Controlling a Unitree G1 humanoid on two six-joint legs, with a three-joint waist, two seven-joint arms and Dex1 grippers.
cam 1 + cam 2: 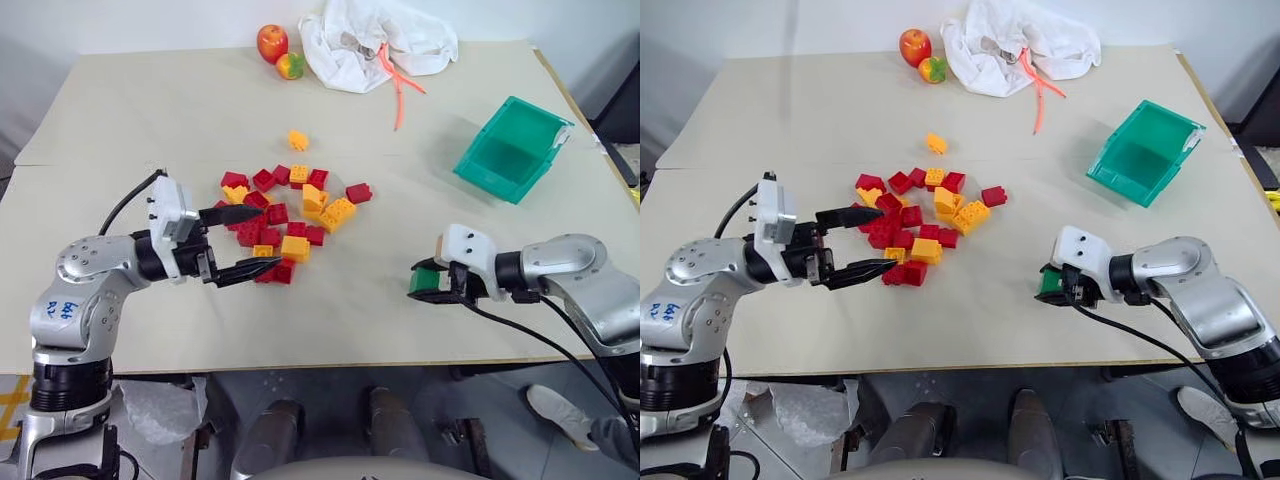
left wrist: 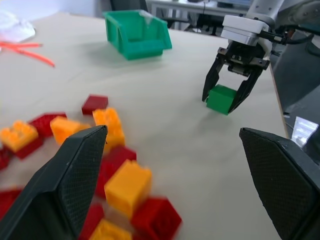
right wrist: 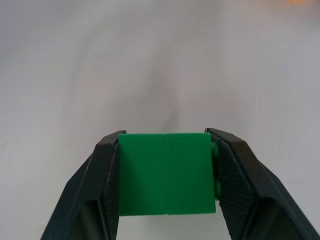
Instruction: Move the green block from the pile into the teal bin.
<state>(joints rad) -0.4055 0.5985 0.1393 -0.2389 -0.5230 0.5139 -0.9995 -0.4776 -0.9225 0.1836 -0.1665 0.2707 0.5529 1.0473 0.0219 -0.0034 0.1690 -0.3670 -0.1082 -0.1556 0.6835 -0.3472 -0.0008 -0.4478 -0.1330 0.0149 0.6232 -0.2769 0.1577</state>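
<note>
The right gripper (image 1: 432,283) has its fingers clamped on the green block (image 3: 166,173), seemingly low over the worktop (image 1: 150,120) well clear of the pile (image 1: 283,215), while the left gripper (image 1: 240,243) hangs fingers apart; next comes lifting toward the teal bin (image 1: 512,148).

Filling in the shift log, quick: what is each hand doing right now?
Left hand: open, holding nothing, beside the pile.
Right hand: shut on the green block.

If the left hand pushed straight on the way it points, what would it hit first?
Probably the pile: the open left hand points level at its near red and yellow bricks. If it passes above them, nothing else shows close ahead.
</note>
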